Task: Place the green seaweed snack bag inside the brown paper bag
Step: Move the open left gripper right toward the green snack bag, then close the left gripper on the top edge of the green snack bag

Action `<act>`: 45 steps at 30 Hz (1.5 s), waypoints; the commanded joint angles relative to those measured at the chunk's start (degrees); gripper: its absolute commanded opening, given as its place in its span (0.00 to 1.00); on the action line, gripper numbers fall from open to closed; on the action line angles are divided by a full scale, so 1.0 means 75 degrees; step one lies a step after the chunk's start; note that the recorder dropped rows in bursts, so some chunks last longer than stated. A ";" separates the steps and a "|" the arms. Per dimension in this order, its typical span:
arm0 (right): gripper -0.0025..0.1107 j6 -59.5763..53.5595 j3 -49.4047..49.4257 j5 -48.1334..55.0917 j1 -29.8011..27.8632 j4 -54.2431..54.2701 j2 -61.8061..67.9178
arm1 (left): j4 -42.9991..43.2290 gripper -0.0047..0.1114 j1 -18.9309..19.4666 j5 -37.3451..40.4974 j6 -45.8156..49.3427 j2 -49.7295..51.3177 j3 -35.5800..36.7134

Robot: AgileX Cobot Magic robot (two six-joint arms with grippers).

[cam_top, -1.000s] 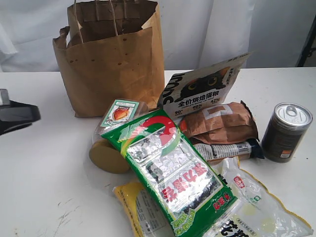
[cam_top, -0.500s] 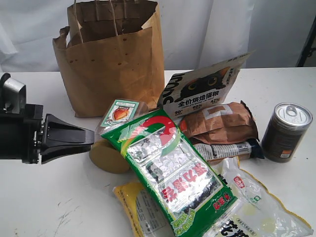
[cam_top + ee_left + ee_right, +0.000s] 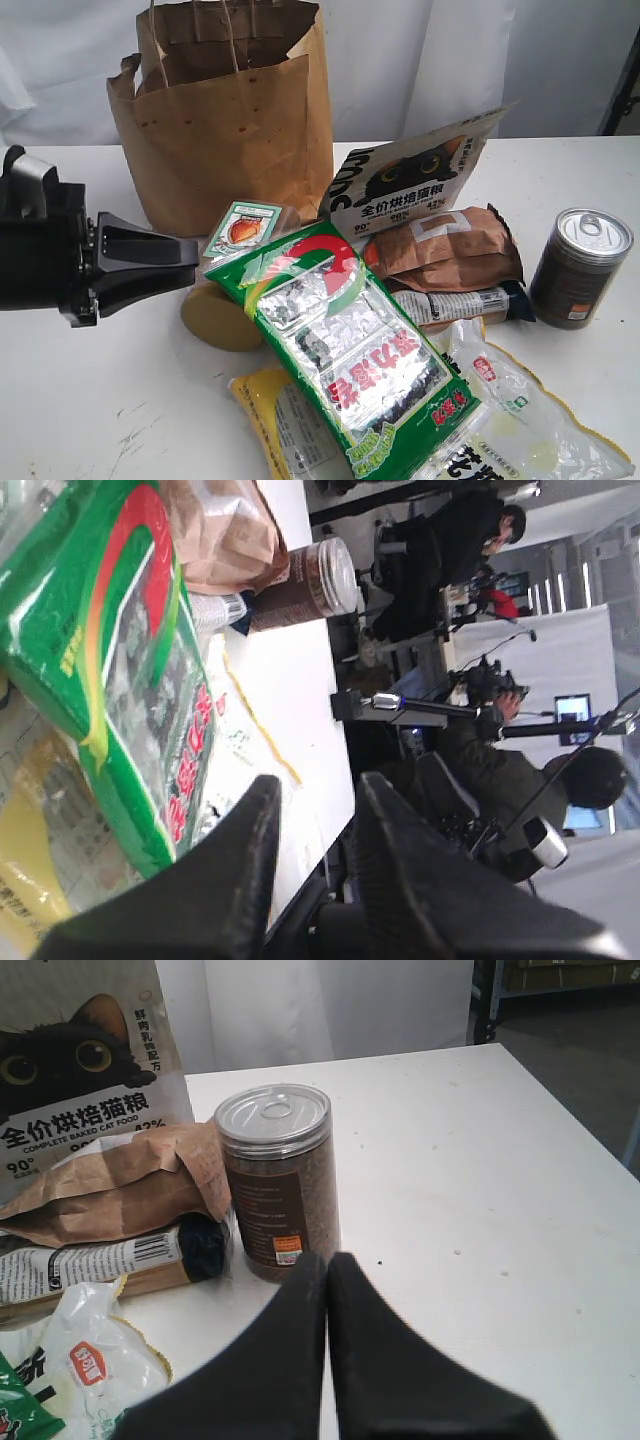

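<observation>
Lately far more of the left arm in view than a second back: then a mere sliver at the desk edge, now reaching well in, with the left pincer close beside the jar and near the upper corner of the seaweed bag. Over the last half second, moved a touch, opening unchanged; only a narrow gap between the fingers in the wrist view, and nothing held.

No shift in the seaweed bag itself: lies slanted on top of the heap at the front middle of the desk, one corner against the jar, lower end over the yellow and clear packets. Behind and to the left stands the paper bag, upright, mouth open, untouched.

Off to the right, by the can, hangs the right pincer, fingers pressed together and empty.

So, by the look of it, an approach under way and no grasp yet. Probably calls for a wider opening and a line past the jar, which could roll if nudged.
</observation>
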 commanded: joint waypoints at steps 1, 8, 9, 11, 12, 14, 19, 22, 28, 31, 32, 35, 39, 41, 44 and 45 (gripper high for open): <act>0.02 0.0020 0.0028 -0.0087 0.0014 0.0006 -0.0028 | -0.0691 0.27 -0.0036 0.0071 -0.0094 0.0215 -0.0058; 0.02 0.0020 0.0028 -0.0087 0.0014 0.0006 -0.0028 | -0.0401 0.28 -0.0036 0.0071 -0.0082 0.0387 -0.0058; 0.02 0.0020 0.0028 -0.0087 0.0014 0.0006 -0.0028 | -0.0341 0.29 -0.0036 0.0071 -0.0113 0.0387 -0.0058; 0.02 0.0020 0.0028 -0.0087 0.0014 0.0006 -0.0028 | -0.0215 0.38 -0.0036 0.0071 -0.0337 0.0387 -0.0058; 0.02 0.0020 0.0028 -0.0087 0.0014 0.0006 -0.0028 | -0.0186 0.47 -0.0036 0.0071 -0.0494 0.0387 -0.0058; 0.02 0.0020 0.0028 -0.0087 0.0014 0.0006 -0.0028 | -0.0181 0.72 -0.0036 0.0071 -0.0690 0.0387 -0.0058; 0.02 0.0020 0.0028 -0.0087 0.0014 0.0006 -0.0028 | 0.0086 0.89 -0.0036 0.0071 -0.0603 0.0387 -0.0058; 0.02 0.0020 0.0028 -0.0087 0.0014 0.0006 -0.0028 | 0.0229 0.82 -0.0036 0.0071 -0.0124 0.0387 -0.0058; 0.02 0.0020 0.0028 -0.0087 0.0014 0.0006 -0.0028 | 0.0490 0.79 -0.0367 -0.0180 -0.0231 0.0387 -0.0058; 0.02 0.0020 0.0028 -0.0087 0.0014 0.0006 -0.0028 | 0.0378 0.81 -0.1113 -0.0927 -0.0231 0.0387 -0.0058; 0.02 0.0020 0.0028 -0.0087 0.0014 0.0006 -0.0028 | 0.0247 0.80 -0.1427 -0.1314 -0.0231 0.0387 -0.0058; 0.02 0.0020 0.0028 -0.0087 0.0014 0.0006 -0.0028 | -0.0237 0.80 -0.2145 -0.2581 -0.0297 0.0387 -0.0058; 0.02 0.0020 0.0028 -0.0087 0.0014 0.0006 -0.0028 | -0.0917 0.80 -0.2394 -0.3179 -0.0346 0.0387 -0.0058; 0.02 0.0020 0.0028 -0.0087 0.0014 0.0006 -0.0028 | -0.1004 0.80 -0.2394 -0.3216 -0.0330 0.0387 -0.0058; 0.02 0.0020 0.0028 -0.0087 0.0014 0.0006 -0.0028 | -0.0984 0.80 -0.2394 -0.3236 -0.0330 0.0563 -0.0058; 0.02 0.0020 0.0028 -0.0087 0.0014 0.0006 -0.0028 | -0.0984 0.80 -0.2394 -0.3148 -0.0330 0.0669 -0.0058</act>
